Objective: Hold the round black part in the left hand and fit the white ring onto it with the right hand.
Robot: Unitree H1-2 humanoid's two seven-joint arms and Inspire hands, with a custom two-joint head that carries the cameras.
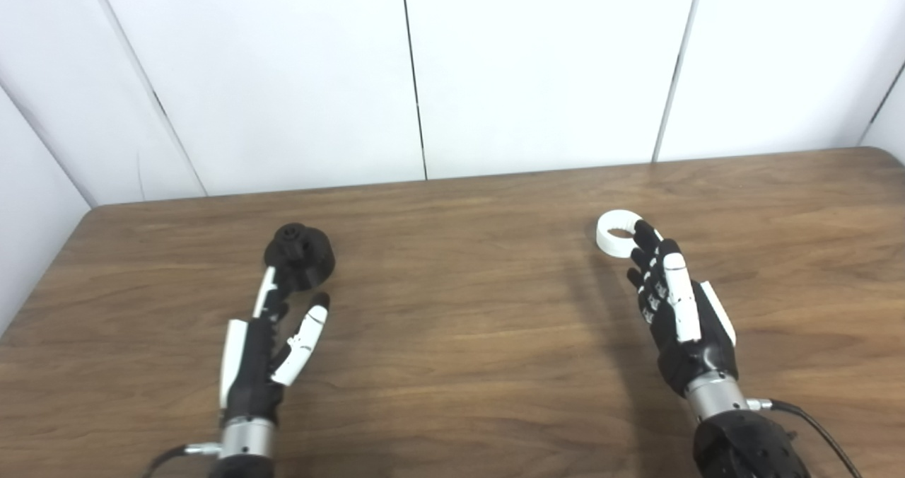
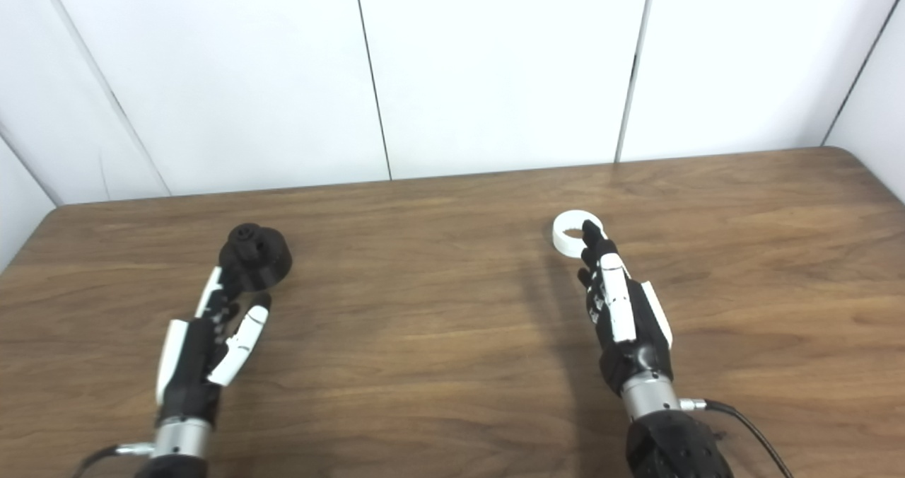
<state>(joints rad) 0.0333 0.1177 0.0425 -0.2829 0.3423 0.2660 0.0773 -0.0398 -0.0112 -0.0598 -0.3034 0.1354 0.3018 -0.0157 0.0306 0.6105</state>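
Low in the frame, both arms are coming in over the brown wooden table, and each hand is reaching up toward its own piece. The left hand, at the lower left, is spread open with its thumb sticking out to the side; its fingertips are still well above the table, only overlapping in view the near edge of the round black plastic part, which is sitting on the wood just above it. It is not holding anything. The right hand, at the lower right, has its fingers straight and close together, and the tips are lying over the near edge of the white plastic ring. It is not holding the ring yet. To do this step well, each hand should probably wrap snugly around its piece before lifting, so nothing is sliding away.
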